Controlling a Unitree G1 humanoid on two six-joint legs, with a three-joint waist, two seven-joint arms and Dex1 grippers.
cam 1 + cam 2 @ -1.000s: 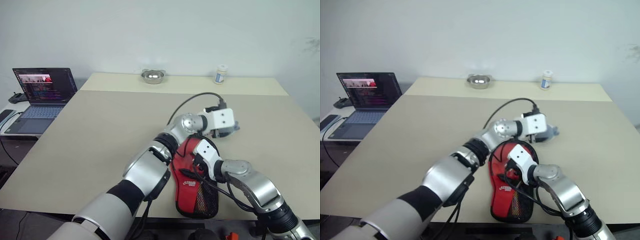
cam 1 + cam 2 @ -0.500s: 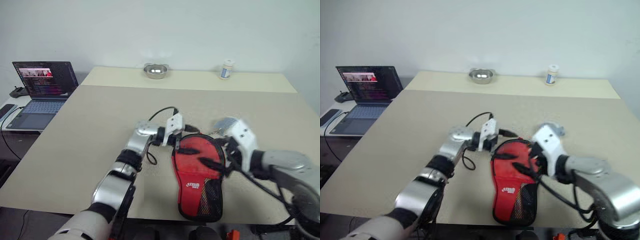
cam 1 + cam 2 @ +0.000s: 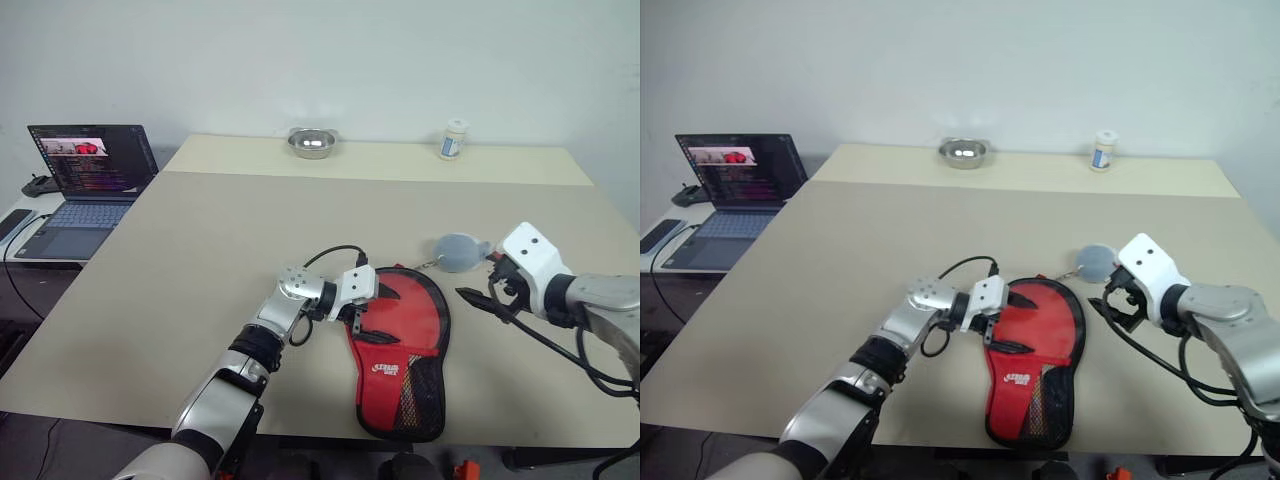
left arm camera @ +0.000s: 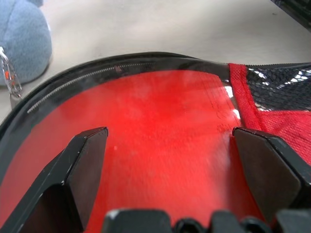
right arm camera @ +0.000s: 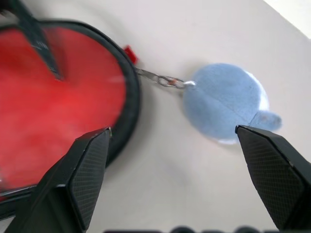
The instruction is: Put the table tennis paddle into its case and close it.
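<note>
The case [image 3: 400,350] lies flat near the table's front edge, red face with white logo and black mesh up, its zip edge [image 4: 97,73] running round the rim. A grey-blue plush charm [image 3: 458,252] hangs off its far right rim by a short chain [image 5: 160,80]. The table tennis paddle is hidden. My left gripper [image 3: 368,308] stands open at the case's left side, fingers spread just over the red face [image 4: 160,121]. To the right of the case, my right gripper [image 3: 483,290] is open and empty, beside the charm [image 5: 226,102], touching nothing.
A laptop [image 3: 85,175] sits open on a side desk at the far left. A metal bowl [image 3: 311,143] and a small white bottle [image 3: 453,140] stand along the table's back edge. The case's handle end reaches the table's front edge [image 3: 330,432].
My left arm has pulled back from over the case's far side to its left rim. My right gripper has swung right, off the case, uncovering the plush charm.
</note>
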